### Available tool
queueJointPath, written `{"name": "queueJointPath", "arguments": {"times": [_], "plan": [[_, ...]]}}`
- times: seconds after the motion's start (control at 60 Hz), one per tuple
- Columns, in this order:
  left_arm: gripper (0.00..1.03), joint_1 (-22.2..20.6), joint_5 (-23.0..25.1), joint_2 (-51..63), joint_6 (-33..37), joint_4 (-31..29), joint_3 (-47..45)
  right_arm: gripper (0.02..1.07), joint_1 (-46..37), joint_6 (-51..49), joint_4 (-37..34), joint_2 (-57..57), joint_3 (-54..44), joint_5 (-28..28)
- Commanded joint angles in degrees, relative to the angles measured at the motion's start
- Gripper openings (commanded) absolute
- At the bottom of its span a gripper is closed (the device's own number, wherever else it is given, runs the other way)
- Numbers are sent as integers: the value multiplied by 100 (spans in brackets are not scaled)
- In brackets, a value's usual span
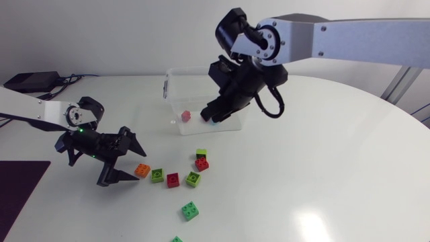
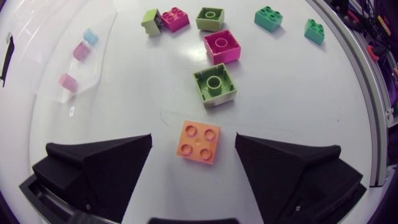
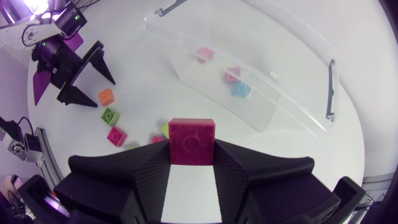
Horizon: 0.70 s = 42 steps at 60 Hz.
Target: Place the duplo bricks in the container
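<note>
Left gripper (image 1: 138, 165): low at the table, fingers spread wide, holding nothing.
Orange brick (image 2: 198, 142): flat on the table between these open fingers, studs up, touched by neither.
Loose bricks: a green brick (image 1: 157, 175), a red brick (image 1: 173, 179) and others lie near, most of them apart from each other.
Handling: I judge them light, stiff and not fragile. The smooth plastic may slip, so grip two flat opposite side walls, not the studs.
Container (image 1: 173, 84): clear, open, with a pink brick (image 1: 186, 115) inside.
Right gripper (image 1: 213, 118): clamped on a dark red brick (image 3: 192, 141) by its two side walls. It seems to be over the container, though the view does not show it for sure.
</note>
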Motion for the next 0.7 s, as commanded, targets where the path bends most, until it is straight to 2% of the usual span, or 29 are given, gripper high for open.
{"name": "queueJointPath", "arguments": {"times": [0.0,0.05,0.183,0.217,0.25,0.517,0.683], "plan": [[83,-88,-79,220,267,-56,89,28,-132,114,193,-132,224,-3],[75,-105,-106,264,276,-56,72,28,-176,123,272,-106,286,-3],[46,-114,-123,352,311,-39,36,28,-335,184,518,-36,461,-3],[34,-114,-123,352,337,-30,1,28,-361,193,580,-36,505,-12],[30,-114,-123,352,355,-21,-34,28,-396,193,606,-18,558,-12],[28,-114,-229,70,381,-74,-350,29,-704,167,975,448,945,-3],[28,-61,-202,-642,425,-672,-280,49,-906,105,1046,1019,1411,-3]]}}
